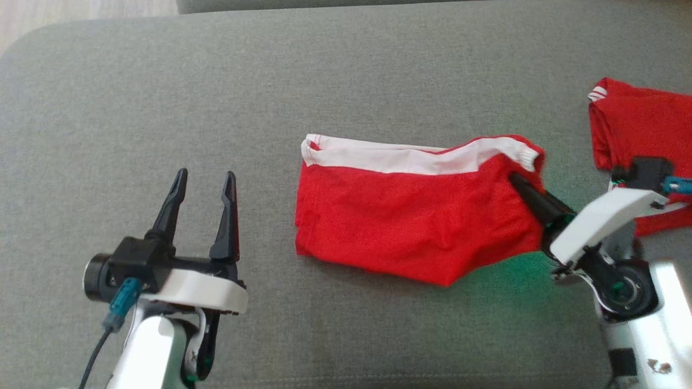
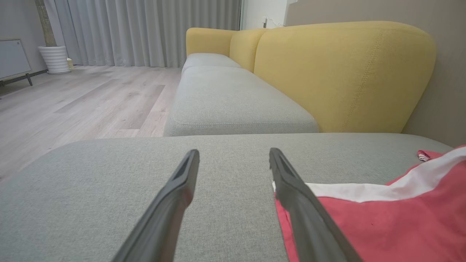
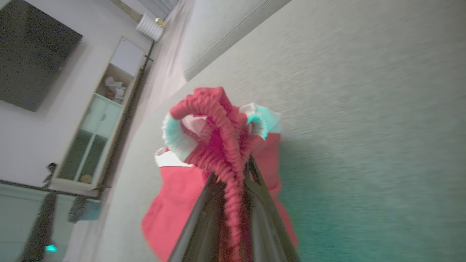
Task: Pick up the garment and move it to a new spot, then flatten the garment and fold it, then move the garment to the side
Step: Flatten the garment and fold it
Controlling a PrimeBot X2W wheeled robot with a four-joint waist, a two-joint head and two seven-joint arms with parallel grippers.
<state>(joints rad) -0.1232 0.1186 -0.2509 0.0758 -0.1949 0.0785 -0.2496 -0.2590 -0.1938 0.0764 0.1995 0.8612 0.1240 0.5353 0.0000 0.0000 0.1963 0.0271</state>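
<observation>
The garment is a red piece with a white band along its far edge, lying on the grey cushion right of centre. My right gripper is shut on the garment's right end near the ribbed cuff, which bunches up between the dark fingers in the right wrist view, where the red garment hangs below. My left gripper stands open above the cushion, left of the garment and apart from it. In the left wrist view its fingers frame bare cushion, with the garment at the lower right.
A second red garment lies at the right edge of the cushion. Beyond the cushion runs a sofa with a yellow backrest and grey seat. Wooden floor, curtains and a cabinet lie further off.
</observation>
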